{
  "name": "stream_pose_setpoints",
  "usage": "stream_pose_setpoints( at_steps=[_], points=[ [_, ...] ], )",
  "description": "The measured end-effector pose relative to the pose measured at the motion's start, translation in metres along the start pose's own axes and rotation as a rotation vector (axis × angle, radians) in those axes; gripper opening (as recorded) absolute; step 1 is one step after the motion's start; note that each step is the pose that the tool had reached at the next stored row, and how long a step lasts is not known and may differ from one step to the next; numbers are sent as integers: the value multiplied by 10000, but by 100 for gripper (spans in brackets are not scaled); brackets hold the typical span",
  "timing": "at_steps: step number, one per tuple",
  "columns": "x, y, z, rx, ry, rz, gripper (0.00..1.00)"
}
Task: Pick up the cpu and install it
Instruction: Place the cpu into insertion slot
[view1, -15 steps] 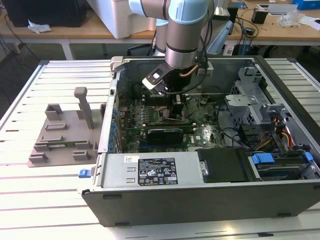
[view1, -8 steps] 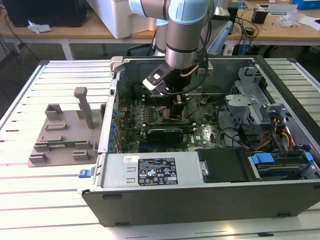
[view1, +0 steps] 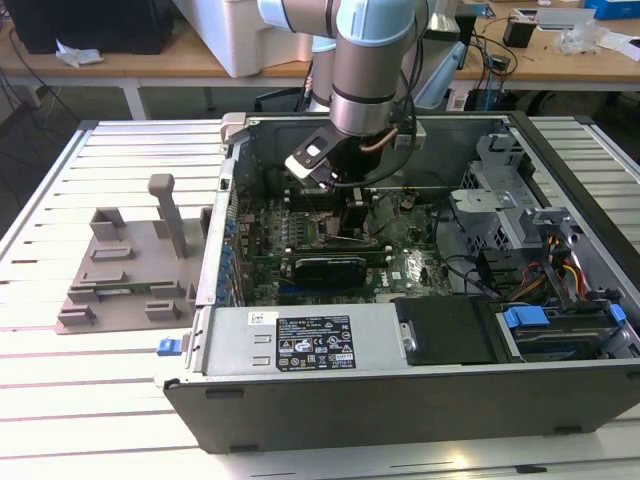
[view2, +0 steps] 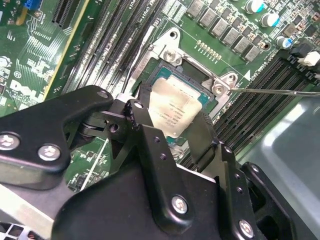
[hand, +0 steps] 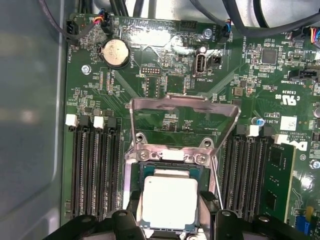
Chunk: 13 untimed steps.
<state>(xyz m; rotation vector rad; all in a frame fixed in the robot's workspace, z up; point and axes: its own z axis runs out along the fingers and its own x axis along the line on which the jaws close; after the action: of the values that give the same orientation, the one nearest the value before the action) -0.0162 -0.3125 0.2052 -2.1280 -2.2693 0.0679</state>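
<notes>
Arm is reached down into the open case (view1: 400, 400); gripper (view1: 348, 205) is held low over the motherboard (hand: 165, 60).

cpu (hand: 169, 200) is seen in the socket (hand: 172, 156) opening, silver top up, green rim visible around it. Gripper (view2: 172, 120) is closed narrow on the cpu, with fingers (view2: 142, 112) pressed against two opposite edges in both wrist views. Whether the chip is fully seated or held a hair above the pins cannot be told.

Load plate (hand: 182, 107) is swung up and open behind the socket. Lever (view2: 275, 91) is unlatched and stuck out to the side. Nothing is clamped down yet.

Risks, as judged from here:
- Bent pins: likely if the cpu is pressed down while skewed or off its keying. In the second wrist view the chip looks slightly tilted, though that may be camera angle.
- Chip dragged or lifted on release, if one finger sticks to an edge or the opening is uneven.
- Fingers are set right inside the socket frame, so a sideways shift could scrape the frame or the RAM slots (hand: 92, 170) beside it.
- Load plate is only propped, so a knock from the gripper body could drop it onto the fingers or the chip.
</notes>
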Motion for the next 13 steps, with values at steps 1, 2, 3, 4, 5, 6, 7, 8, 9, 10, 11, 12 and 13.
stream_pose_setpoints(
  at_steps=[1,2,3,4,5,6,7,8,9,10,11,12,13],
  points=[
    [10,0,0,0,1,2,57],
    [36,0,1,-1,2,22,57],
    [57,1,8,-1,6,59,57],
    [59,3,19,0,5,107,57],
    [60,3,28,3,3,162,57],
    [59,2,35,6,-6,201,57],
    [59,2,41,9,-18,231,57],
    [59,3,51,7,-28,258,57],
    [60,3,52,6,-28,259,57],
    [60,3,52,5,-28,259,57],
    [60,3,52,5,-33,259,57],
    [62,4,40,-2,-29,259,57],
    [62,3,19,-2,-29,259,57]
  ],
)
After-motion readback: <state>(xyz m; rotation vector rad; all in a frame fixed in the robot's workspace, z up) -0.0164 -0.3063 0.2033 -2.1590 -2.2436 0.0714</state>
